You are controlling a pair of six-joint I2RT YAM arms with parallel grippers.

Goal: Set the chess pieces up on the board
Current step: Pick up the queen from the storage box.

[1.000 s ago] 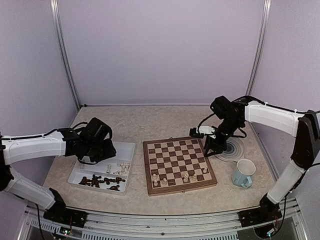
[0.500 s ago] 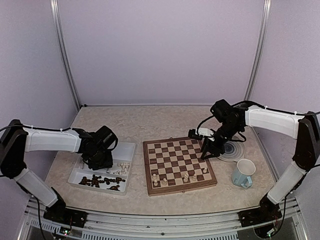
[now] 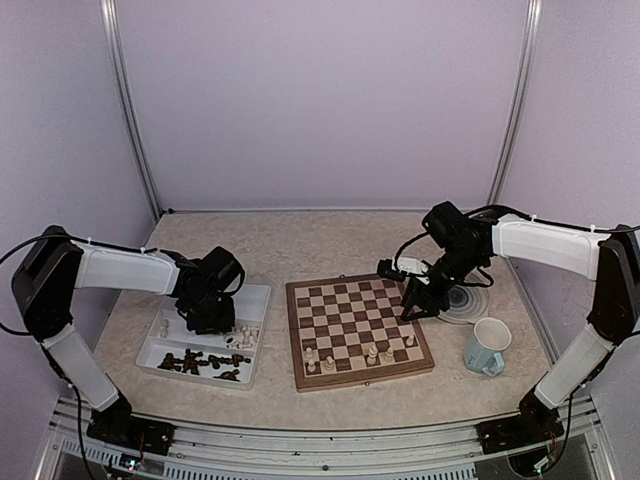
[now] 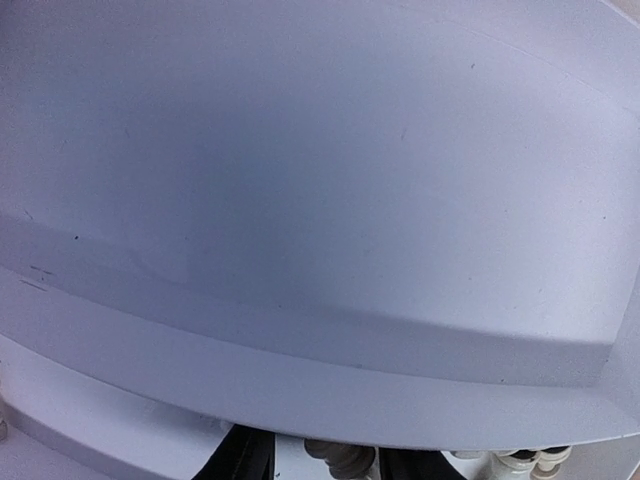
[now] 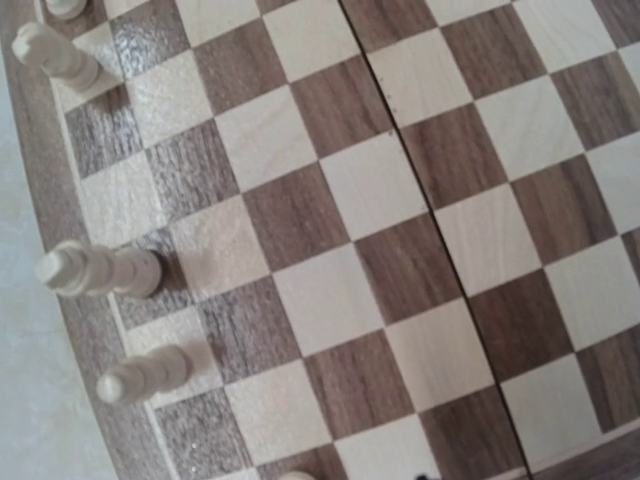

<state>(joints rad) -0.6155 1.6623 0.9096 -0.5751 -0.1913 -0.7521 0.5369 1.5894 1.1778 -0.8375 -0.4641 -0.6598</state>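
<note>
The board [image 3: 350,310] lies at the table's middle, with several cream chess pieces [image 3: 372,353] standing along its near rows. Some of them [image 5: 95,270] show at the left of the right wrist view, beside bare squares of the board [image 5: 370,190]. My right gripper [image 3: 413,305] hangs low over the board's right edge; its fingers are visible from above. My left gripper [image 3: 212,318] is down in the white tray [image 3: 258,292]. Its jaws [image 4: 325,468] are open on either side of a cream piece [image 4: 340,458], with a gap on the left. The tray fills that view.
Dark pieces lie loose in the tray's near half, with cream pieces beyond them. A round grey-ringed plate [image 3: 468,298] sits right of the board, under the right arm. A pale blue mug [image 3: 487,347] stands nearer, at the front right.
The left arm has moved down into the tray, and its jaws have narrowed. The right gripper has edged slightly lower at the board's right edge.
</note>
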